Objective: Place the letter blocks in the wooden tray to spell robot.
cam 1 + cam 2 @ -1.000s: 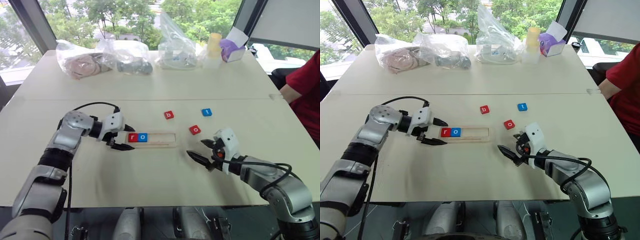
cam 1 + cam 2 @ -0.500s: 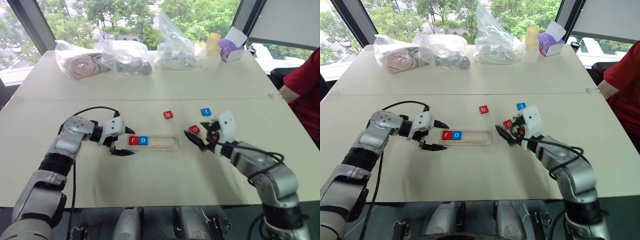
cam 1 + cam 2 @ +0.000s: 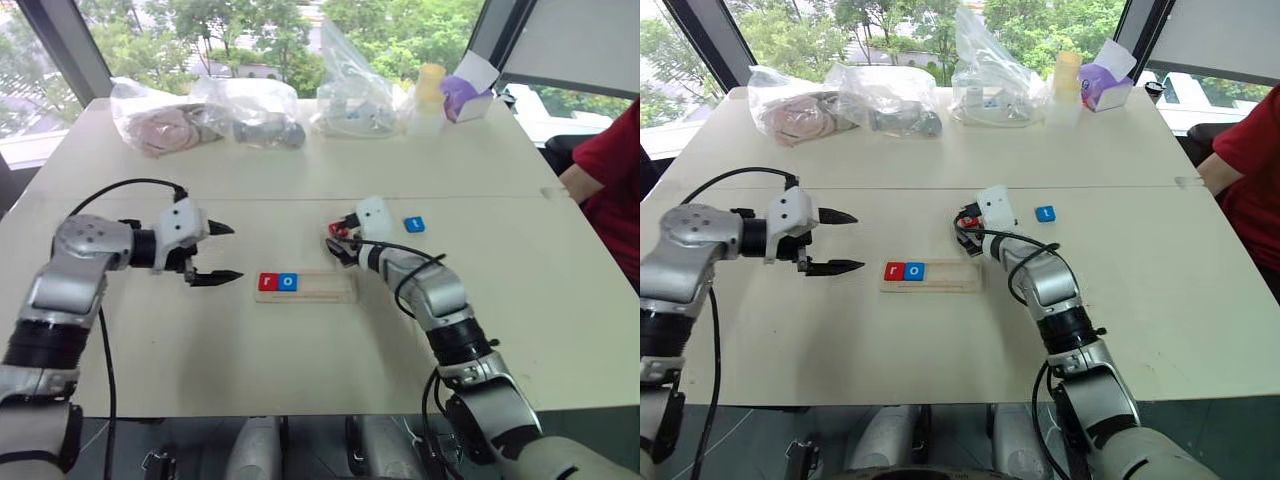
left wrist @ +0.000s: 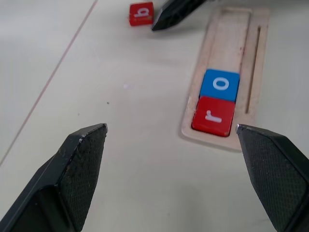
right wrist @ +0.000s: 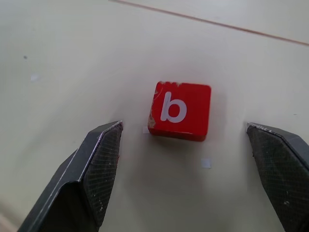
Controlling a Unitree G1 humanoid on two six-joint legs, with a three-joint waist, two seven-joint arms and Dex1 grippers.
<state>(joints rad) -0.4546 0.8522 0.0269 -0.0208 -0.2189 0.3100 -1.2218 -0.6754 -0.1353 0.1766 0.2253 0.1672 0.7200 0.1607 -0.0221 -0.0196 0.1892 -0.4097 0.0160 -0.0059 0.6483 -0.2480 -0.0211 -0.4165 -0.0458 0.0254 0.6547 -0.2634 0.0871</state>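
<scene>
The wooden tray point(image 3: 325, 285) lies mid-table with a red r block point(image 3: 267, 282) and a blue o block point(image 3: 288, 282) side by side at its left end. My left gripper point(image 3: 237, 251) hangs open to the left of the tray, holding nothing. A red b block point(image 5: 181, 110) lies flat on the table beyond the tray. My right gripper point(image 5: 184, 126) is open around it, with a finger on either side and a gap to each. A blue t block point(image 3: 415, 224) lies to the right of that gripper.
Several clear plastic bags point(image 3: 250, 110), a yellow cup point(image 3: 429, 90) and a purple tissue box point(image 3: 463, 95) line the table's far edge. A person's red sleeve point(image 3: 605, 165) shows at the right edge. A seam point(image 3: 120, 198) crosses the table beyond the tray.
My left gripper has drawn back to the left and up, away from the tray. My right gripper has swung forward and left, from the near right to straddle the b block.
</scene>
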